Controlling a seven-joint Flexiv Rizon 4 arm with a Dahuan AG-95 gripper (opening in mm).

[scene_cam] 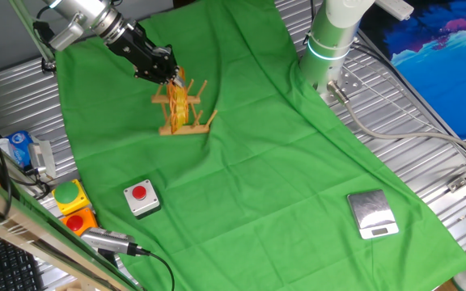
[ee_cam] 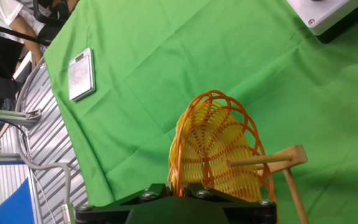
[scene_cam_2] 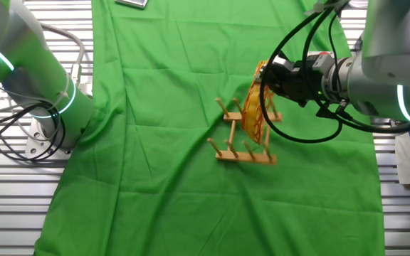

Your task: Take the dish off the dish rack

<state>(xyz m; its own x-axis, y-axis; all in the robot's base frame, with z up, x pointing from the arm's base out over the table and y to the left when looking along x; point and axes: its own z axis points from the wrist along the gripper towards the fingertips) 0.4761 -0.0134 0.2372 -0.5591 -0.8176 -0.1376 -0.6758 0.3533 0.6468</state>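
The yellow woven dish [scene_cam: 180,99] stands upright on edge between the pegs of the small wooden dish rack [scene_cam: 188,125] on the green cloth. My gripper [scene_cam: 168,74] is at the dish's top rim, coming in from the left. In the other fixed view the gripper [scene_cam_2: 265,80] meets the top of the dish [scene_cam_2: 253,112] above the rack [scene_cam_2: 245,155]. In the hand view the jaws [ee_cam: 176,185] stand close on either side of the orange rim of the dish [ee_cam: 216,149]. A rack peg [ee_cam: 266,160] crosses in front of the dish.
A grey box with a red button [scene_cam: 141,199] sits at the front left of the cloth. A silver scale [scene_cam: 371,214] lies at the front right. Yellow and orange button boxes [scene_cam: 72,199] sit off the cloth's left edge. A second arm's base [scene_cam: 330,44] stands at the back.
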